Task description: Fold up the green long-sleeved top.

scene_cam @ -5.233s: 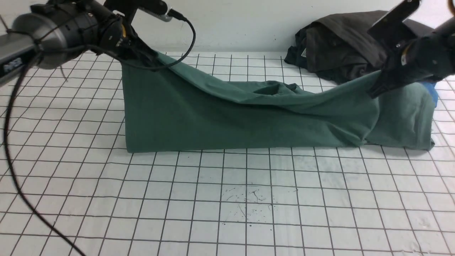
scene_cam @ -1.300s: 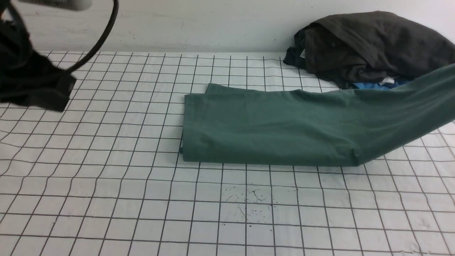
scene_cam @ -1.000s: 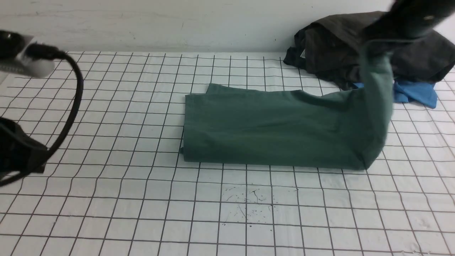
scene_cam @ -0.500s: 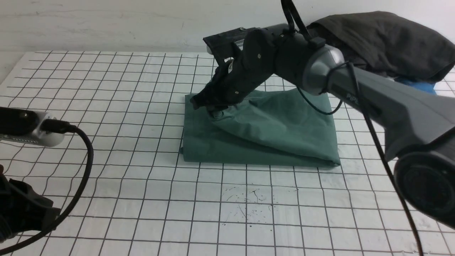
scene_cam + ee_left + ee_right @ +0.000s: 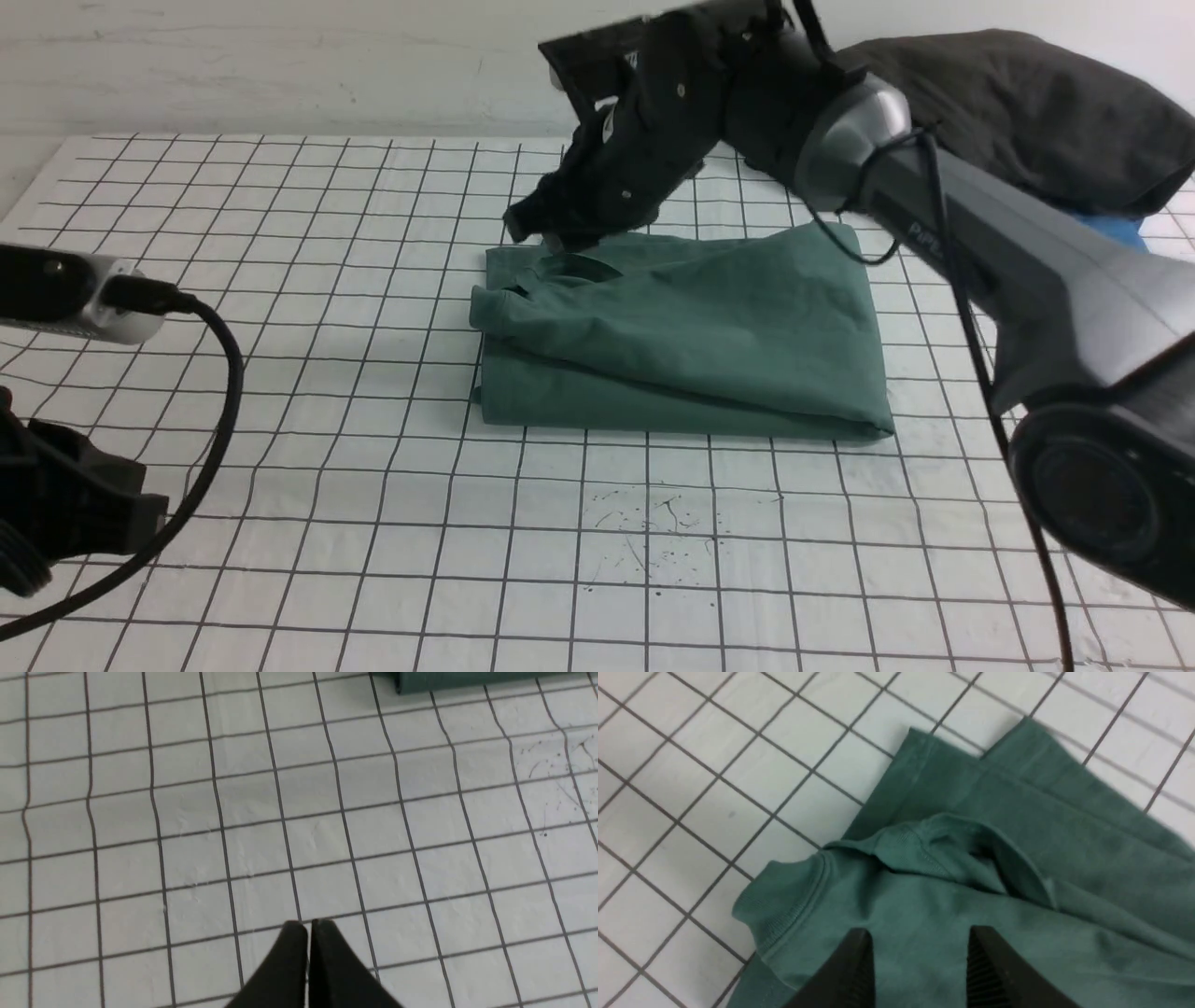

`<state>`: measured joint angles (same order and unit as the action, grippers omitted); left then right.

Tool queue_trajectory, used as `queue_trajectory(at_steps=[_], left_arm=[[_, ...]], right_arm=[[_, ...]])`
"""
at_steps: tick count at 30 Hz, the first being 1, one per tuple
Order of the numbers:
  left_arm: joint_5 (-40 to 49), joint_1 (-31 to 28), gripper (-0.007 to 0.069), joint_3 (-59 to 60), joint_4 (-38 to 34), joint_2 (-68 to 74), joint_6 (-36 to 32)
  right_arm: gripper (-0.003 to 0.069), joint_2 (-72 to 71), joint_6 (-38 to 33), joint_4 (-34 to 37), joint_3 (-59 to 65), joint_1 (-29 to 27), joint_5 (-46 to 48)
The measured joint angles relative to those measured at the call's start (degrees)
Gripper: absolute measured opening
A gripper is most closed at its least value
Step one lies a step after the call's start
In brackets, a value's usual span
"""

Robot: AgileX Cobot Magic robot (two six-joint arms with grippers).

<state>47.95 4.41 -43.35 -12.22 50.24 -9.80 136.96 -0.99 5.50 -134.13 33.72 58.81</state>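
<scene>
The white table (image 5: 280,523), ruled with a dark grid, is shown filling most of the front view. The green long-sleeved top (image 5: 691,336) is seen folded into a rough rectangle in the middle of the table. Its upper layer is laid over the lower one, and the ribbed collar (image 5: 784,905) is placed at the fold's far left corner. A dark garment (image 5: 1027,112) is heaped at the far right against the wall, and a blue garment (image 5: 1116,231) is partly hidden beneath it. The right claw (image 5: 920,935) is held just above the collar, its jaws parted and nothing gripped between them. The left claw (image 5: 308,926) is held over bare table at the near left, well apart from the top, its jaws pressed together on nothing.
</scene>
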Motion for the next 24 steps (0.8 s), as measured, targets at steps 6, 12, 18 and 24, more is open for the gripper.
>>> queue_trajectory(at_steps=[6,12,18,24], left_arm=[[-1.3,2.0,-0.0007,0.0,-0.1,-0.5,-0.4],[-1.5,9.1,-0.0007,0.0,0.0,-4.7,-6.3],[-3.5,12.4,-0.0007,2.2,4.1,-14.1,-5.8],[-12.8,12.5,-0.0007,13.1,11.7,-24.5,0.8]], right_arm=[[-0.0003,8.0,-5.4,8.5,0.8,3.9,-9.2],[-0.0014,5.7,-11.5,7.6,-0.3,5.6,-8.9],[-0.0014,-6.5,-11.8,2.5,-1.6,1.9,4.0],[-0.0014,-25.9,-11.8,0.7,12.2,-5.0,7.3]])
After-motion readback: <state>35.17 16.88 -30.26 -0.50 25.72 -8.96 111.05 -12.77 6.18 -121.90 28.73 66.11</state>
